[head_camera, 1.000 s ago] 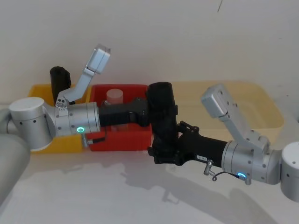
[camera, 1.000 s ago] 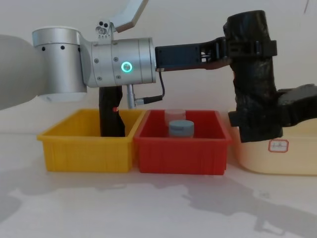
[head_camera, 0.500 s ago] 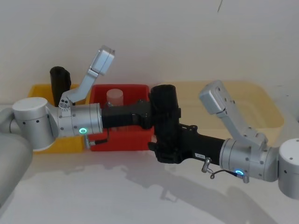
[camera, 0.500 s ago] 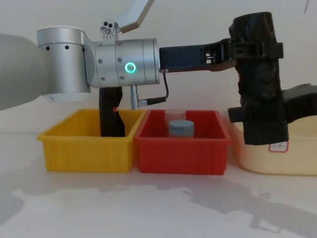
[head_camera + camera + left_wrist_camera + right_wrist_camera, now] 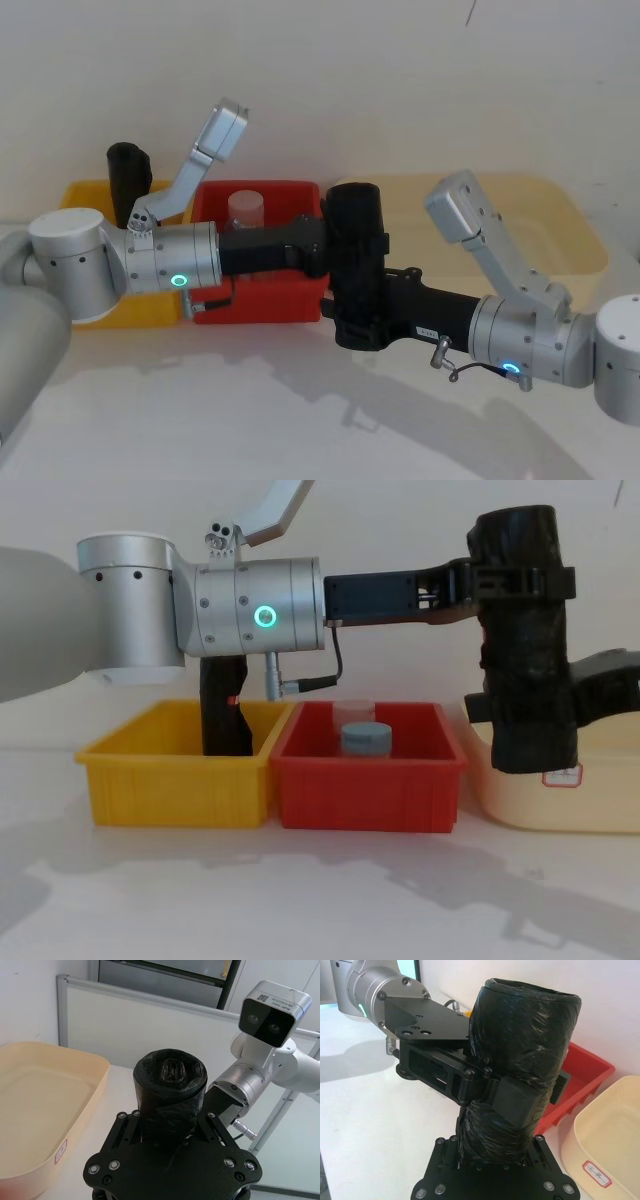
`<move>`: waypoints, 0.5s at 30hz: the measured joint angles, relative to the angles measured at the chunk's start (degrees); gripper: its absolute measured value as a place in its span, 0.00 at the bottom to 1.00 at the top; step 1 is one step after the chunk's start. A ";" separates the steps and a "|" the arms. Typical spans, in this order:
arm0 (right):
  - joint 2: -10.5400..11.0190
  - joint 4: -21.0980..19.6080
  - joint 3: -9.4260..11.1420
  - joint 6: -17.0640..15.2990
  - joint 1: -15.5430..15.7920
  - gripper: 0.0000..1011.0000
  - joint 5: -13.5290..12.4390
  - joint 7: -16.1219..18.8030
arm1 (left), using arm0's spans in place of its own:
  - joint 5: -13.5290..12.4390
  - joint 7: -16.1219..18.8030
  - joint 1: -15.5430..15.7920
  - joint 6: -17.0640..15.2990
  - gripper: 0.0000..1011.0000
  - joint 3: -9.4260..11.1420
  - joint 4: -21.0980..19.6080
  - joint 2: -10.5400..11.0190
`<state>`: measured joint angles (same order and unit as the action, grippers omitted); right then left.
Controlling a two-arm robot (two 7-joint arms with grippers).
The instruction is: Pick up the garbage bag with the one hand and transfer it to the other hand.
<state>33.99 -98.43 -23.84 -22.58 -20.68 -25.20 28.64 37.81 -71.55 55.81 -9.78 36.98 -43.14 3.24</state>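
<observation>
Left hand point(image 5: 345, 250), reaching in from 9 o'clock, clamps the upright garbage bag point(image 5: 356, 205). Right hand point(image 5: 362, 322) flanks its base; it grips too.

All eyes on the pale table point(image 5: 320, 905), matte and smooth, with soft grey shadows spread across its near part. Three containers stand in a row along its far side: a yellow bin point(image 5: 170, 780) on the robot's left, a red bin point(image 5: 365, 790) pressed up against it rim to rim, and a cream tub point(image 5: 600, 805) just beside the red one on the right. The tub wears a small white label point(image 5: 563, 773) on its near wall, and all three sit flat and upright.
</observation>
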 joint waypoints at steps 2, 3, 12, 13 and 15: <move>-0.01 0.01 -0.01 -0.02 -0.02 0.50 -0.01 -0.01 | 0.00 -0.01 0.01 -0.01 0.36 0.01 0.00 0.00; -0.01 0.02 -0.02 -0.03 -0.03 0.50 -0.02 -0.01 | 0.00 -0.02 0.02 -0.02 0.36 0.02 0.00 -0.01; 0.02 -0.02 0.06 0.23 0.20 0.50 -0.48 -0.19 | 0.00 -0.09 0.02 -0.06 0.51 0.09 0.00 -0.03; 0.01 -0.04 0.09 0.31 0.25 0.50 -0.56 -0.22 | 0.00 -0.09 0.02 -0.06 0.57 0.10 0.00 -0.02; -0.01 -0.07 0.19 0.46 0.40 0.50 -0.79 -0.35 | 0.00 -0.09 0.02 -0.06 0.61 0.10 0.00 -0.02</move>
<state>33.98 -98.50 -23.66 -22.12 -20.28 -25.99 28.29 37.81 -71.64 55.82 -9.84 37.08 -43.14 3.22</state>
